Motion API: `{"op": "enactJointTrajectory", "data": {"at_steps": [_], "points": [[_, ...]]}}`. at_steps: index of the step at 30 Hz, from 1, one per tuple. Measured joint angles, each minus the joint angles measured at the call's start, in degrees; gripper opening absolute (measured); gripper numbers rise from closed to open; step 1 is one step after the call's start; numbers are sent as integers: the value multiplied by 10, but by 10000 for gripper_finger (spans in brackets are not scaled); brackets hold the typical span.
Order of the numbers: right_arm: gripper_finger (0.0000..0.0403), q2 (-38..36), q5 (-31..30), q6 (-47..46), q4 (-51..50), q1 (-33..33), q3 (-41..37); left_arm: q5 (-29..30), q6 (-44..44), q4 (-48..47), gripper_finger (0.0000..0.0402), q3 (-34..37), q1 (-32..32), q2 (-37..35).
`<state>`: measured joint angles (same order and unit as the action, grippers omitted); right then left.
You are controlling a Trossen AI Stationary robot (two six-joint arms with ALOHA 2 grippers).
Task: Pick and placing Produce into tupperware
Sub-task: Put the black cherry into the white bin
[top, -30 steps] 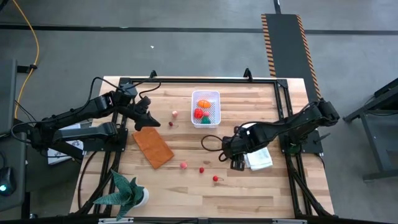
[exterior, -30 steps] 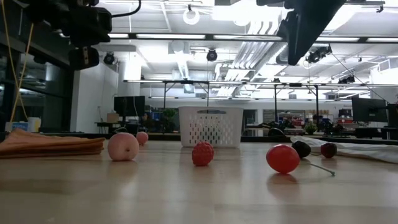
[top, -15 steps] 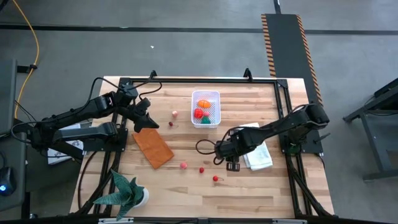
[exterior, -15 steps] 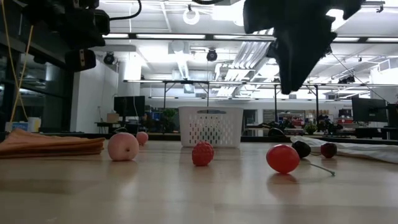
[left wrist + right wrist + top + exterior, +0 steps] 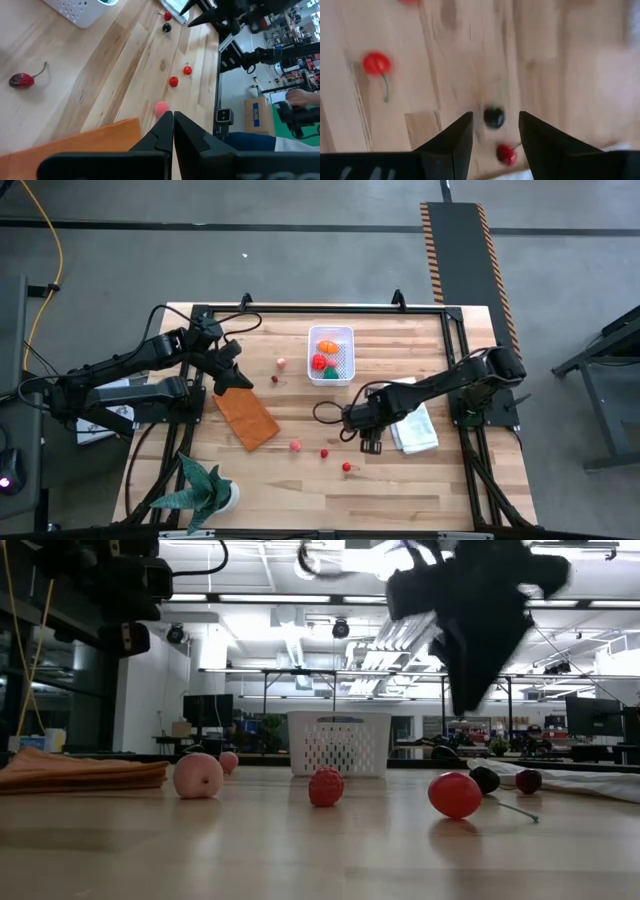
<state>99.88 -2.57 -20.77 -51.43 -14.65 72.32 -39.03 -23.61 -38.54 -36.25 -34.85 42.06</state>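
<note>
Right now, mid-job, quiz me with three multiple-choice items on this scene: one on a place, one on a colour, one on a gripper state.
1. Where is the tupperware?
A. at the table's far middle
B. beside the plant
C. under the left arm

2. What colour is the berry framed between the right gripper's fingers in its wrist view?
A. pink
B. dark
C. green

3. How do the right gripper's fingers stand?
A. shut on a berry
B. open and empty
C. shut on the cloth

Answers:
1 A, the high view shows it there.
2 B, the dark berry lies in the gap.
3 B, the fingers stand apart with nothing held.
</note>
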Motion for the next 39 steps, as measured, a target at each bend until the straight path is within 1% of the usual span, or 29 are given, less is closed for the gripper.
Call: {"op": "enactJointTrajectory", "data": {"at_steps": [4,11,23,32,39], "points": [[149,-1,16,-21,20,-1,-22,0,0,-7,3,0,0,0],[149,-2,26,-8,47,-2,-48,0,-1,-6,3,0,0,0],[149,-3,33,-13,107,1,-96,0,-9,-6,3,0,0,0],[149,-3,36,-30,136,2,-123,0,-9,-6,3,0,0,0],[149,-3,35,-27,141,11,-124,0,-9,-6,3,0,0,0]]}}
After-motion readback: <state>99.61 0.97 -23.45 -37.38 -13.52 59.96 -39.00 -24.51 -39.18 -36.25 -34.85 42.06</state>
